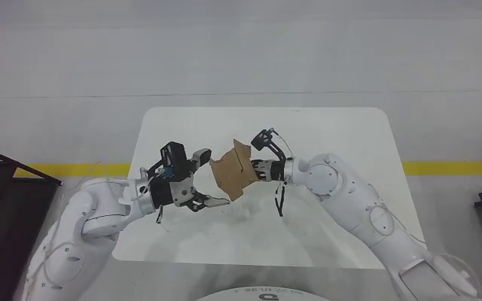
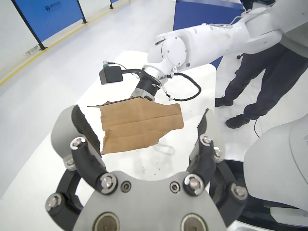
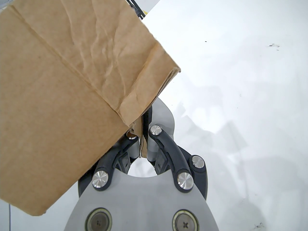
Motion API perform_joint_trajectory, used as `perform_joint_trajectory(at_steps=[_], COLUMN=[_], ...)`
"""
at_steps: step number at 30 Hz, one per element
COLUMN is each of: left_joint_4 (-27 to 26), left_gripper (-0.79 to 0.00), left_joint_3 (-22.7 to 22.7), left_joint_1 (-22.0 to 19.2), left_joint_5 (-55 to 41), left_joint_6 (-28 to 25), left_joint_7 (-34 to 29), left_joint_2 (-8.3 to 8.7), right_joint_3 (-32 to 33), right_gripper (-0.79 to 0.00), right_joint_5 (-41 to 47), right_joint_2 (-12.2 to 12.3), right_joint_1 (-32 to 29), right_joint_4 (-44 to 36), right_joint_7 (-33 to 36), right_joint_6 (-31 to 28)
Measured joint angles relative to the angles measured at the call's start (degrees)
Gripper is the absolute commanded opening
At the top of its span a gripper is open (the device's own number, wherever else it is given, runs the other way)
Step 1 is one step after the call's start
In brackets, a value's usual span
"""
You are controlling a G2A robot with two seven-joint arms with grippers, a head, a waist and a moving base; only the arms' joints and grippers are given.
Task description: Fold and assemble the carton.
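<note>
In the top view's left half, the left end effector is released, its two fingers spread wide and facing the near edge of the carton. Whether one finger brushes the cardboard I cannot tell. Judging by that pose, it is set to take or press a panel while the other arm steadies the piece. The carton is a flattened brown cardboard blank, creased and a little crumpled. It is held up between the two arms over the middle of the white tabletop and appears clear of the surface. To its right, the right end effector is clenched on one edge of the cardboard, pinching a thin flap, likely so the rest of the blank hangs free for folding
</note>
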Motion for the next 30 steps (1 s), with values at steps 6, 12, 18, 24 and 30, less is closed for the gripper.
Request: perform_joint_trajectory(at_steps=[6, 12, 18, 24, 30], left_joint_4=[2.7, 4.5, 4.9, 3.9, 2.9], left_gripper=[-0.108, -0.108, -0.018, 0.0, 0.0], left_joint_3=[4.8, 7.1, 8.0, 8.1, 8.9], left_joint_1=[-4.0, -5.6, -5.9, -5.2, -3.9], left_joint_5=[2.4, 3.8, 5.7, 10.1, 15.1], left_joint_6=[4.7, 5.9, 6.1, 6.7, 9.1], left_joint_7=[-2.8, -2.5, -2.2, -2.0, -0.6], left_joint_2=[-0.45, -0.71, -0.75, -0.64, -0.71], right_joint_3=[0.6, 0.5, 0.3, 0.3, 0.2], right_gripper=[-0.785, -0.785, -0.785, -0.785, -0.785], right_joint_5=[0.1, 0.3, 0.8, 2.0, 3.0], right_joint_2=[0.1, 0.0, -0.2, -0.4, -0.6], right_joint_1=[-0.5, -0.4, 0.0, 0.1, 0.1], right_joint_4=[0.1, 0.2, 0.6, 1.1, 1.5], right_joint_7=[-0.1, 0.2, 0.4, 0.8, 0.9], right_joint_6=[-0.3, -0.4, -0.8, -1.0, -1.5])
